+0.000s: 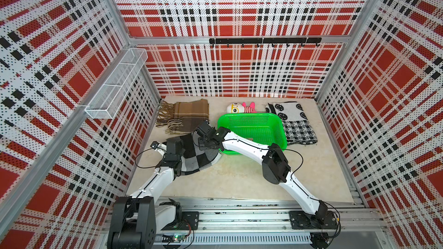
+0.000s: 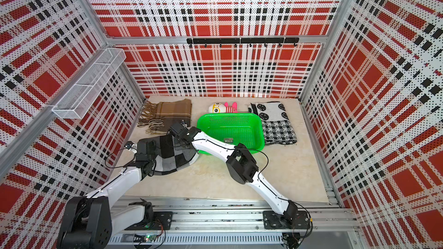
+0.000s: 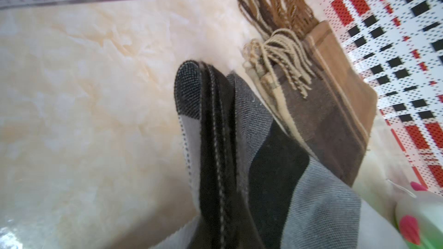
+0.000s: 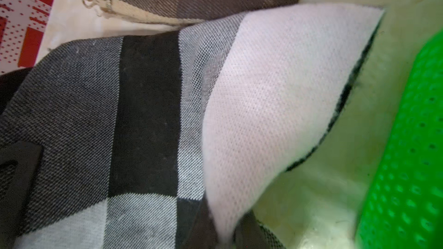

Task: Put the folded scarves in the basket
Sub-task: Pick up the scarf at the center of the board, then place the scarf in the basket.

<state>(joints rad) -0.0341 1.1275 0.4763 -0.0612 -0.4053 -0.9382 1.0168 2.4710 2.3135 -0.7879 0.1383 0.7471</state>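
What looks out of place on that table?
The grey checked scarf is askew and tented, pulled up at two points, while the brown scarf and black-and-white scarf lie flat. A plush toy sits behind the green basket, odd among scarves.

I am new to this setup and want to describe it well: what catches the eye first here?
The bright green basket at mid-table stands out against the red plaid walls. On its left, the left arm and the right arm meet over a grey-and-black checked scarf.

lab test cell: plaid perforated walls (image 1: 239, 8), aluminium frame (image 1: 167, 40)
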